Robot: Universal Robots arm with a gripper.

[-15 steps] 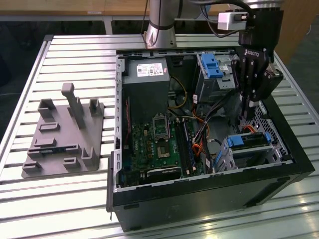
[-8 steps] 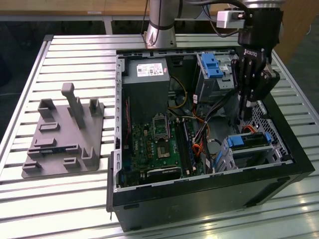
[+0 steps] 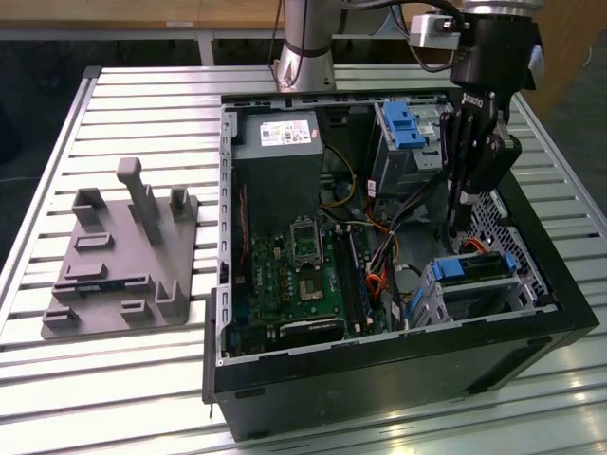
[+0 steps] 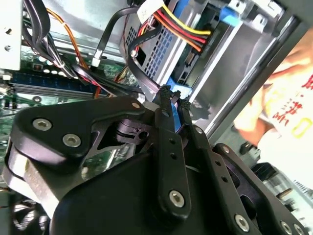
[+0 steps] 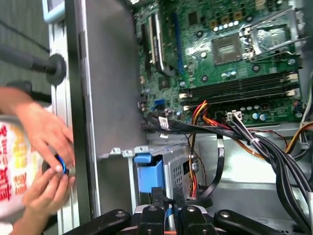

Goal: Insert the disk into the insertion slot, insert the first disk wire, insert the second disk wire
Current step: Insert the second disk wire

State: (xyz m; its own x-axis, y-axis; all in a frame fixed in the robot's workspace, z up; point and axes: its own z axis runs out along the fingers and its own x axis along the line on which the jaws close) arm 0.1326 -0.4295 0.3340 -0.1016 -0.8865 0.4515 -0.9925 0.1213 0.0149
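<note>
Exterior view: the gripper [image 3: 455, 226] hangs at twelve o'clock of the disk [image 3: 453, 269], pinching a black wire [image 4: 131, 61] by its end, seemingly for plugging. The disk sits in the cage [image 3: 488, 301], four o'clock in the case [image 3: 379, 379].

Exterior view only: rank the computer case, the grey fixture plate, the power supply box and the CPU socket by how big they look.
Largest to smallest:
1. computer case
2. grey fixture plate
3. power supply box
4. CPU socket
The gaps are clear, so nearness to the camera does not change the order.
</note>
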